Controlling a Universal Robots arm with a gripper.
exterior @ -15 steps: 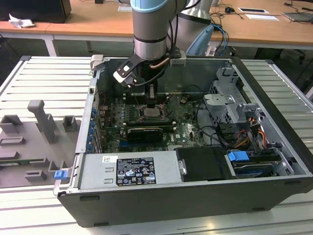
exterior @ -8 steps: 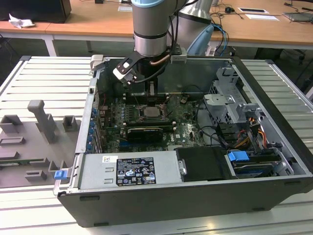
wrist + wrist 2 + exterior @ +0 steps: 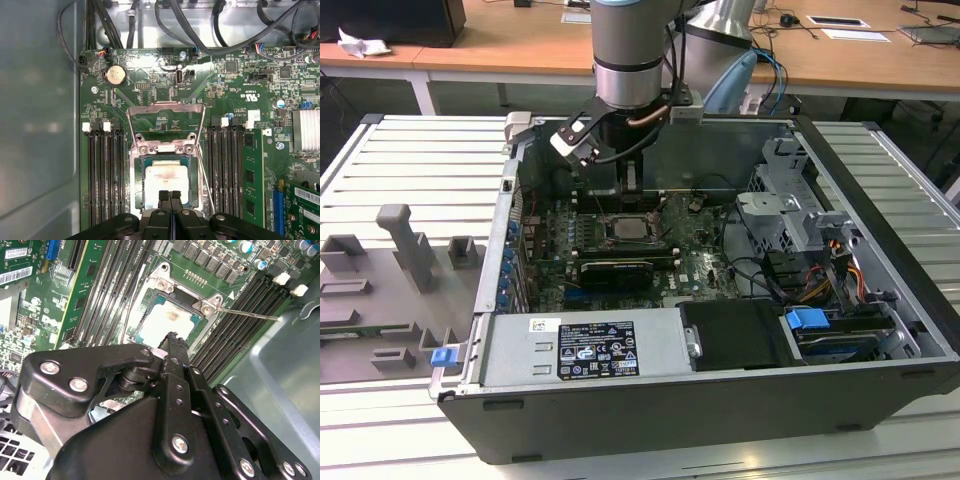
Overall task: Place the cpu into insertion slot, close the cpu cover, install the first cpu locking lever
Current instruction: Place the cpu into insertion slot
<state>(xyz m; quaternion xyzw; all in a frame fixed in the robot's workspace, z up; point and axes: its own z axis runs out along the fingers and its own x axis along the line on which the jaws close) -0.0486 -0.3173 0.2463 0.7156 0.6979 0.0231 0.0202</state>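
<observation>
Gripper (image 3: 170,196) fingers pressed together with nothing between them, tips just over the near edge of the cpu (image 3: 166,177), which lies in the socket; beyond it the cover (image 3: 166,106) is swung open

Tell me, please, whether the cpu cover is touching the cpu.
Apart. In the first wrist view the cpu cover stands swung open, clear of the cpu, whose top lies bare.

Silver-grey arm (image 3: 630,50) with black band; black end effector (image 3: 170,195) studded with silver screws.
</observation>
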